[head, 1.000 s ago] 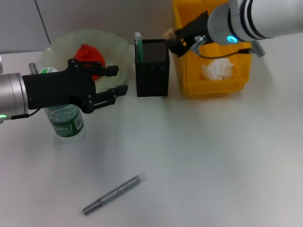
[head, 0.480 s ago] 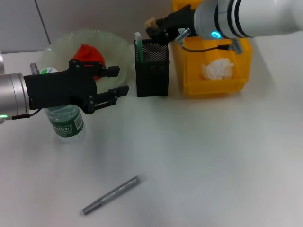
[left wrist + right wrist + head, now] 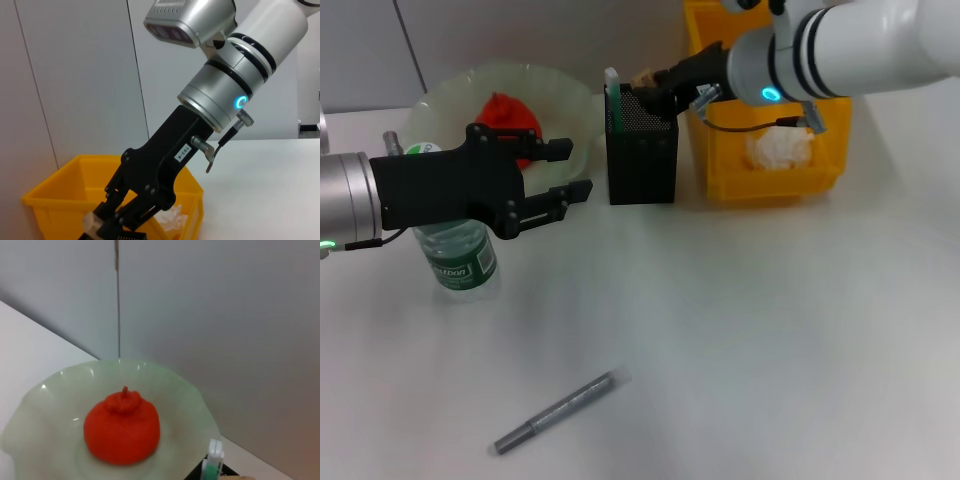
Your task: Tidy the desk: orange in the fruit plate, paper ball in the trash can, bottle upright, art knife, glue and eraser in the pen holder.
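Since the right gripper point(image 3: 655, 88) is pinched on the eraser point(image 3: 643, 76) right over the pen holder point(image 3: 642, 150), this looks like the drop-off step; next it just needs to let go. Left gripper point(image 3: 563, 175) hangs open by the bottle point(image 3: 460, 258), and the art knife point(image 3: 556, 411) lies on the desk point(image 3: 770, 330).

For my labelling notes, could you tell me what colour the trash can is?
Bright yellow; the trash can shows best in the head view.
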